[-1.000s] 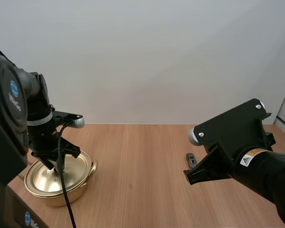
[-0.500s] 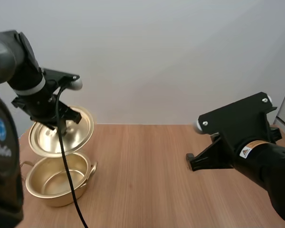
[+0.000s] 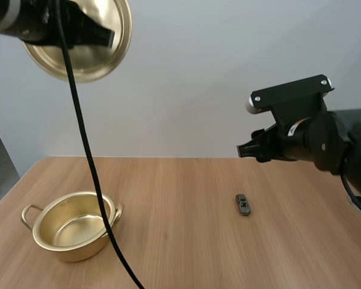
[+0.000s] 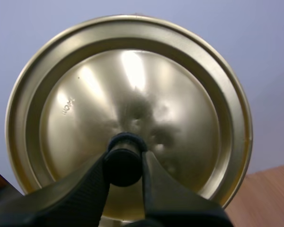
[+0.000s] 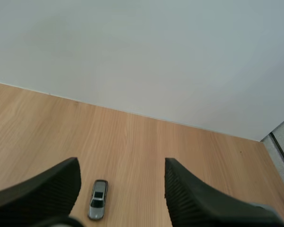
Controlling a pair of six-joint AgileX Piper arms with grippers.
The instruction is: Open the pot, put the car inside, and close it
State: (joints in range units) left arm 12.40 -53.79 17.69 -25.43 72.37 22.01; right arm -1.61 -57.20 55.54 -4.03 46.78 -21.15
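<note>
Small grey toy car lay on the wooden table, well apart from the uncovered gold metal pot. Judged light, rigid, slick: pinch across its sides. Right gripper hung over it, fingers spread, empty. Left gripper clamped the round gold lid by its black knob, aloft.

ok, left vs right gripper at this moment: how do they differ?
Left gripper is shut on the knob of the lid; right gripper is open and holds nothing. Left gripper holds the lid high above the open pot; right gripper hovers above the table near the car. Shared: both are up off the table.
</note>
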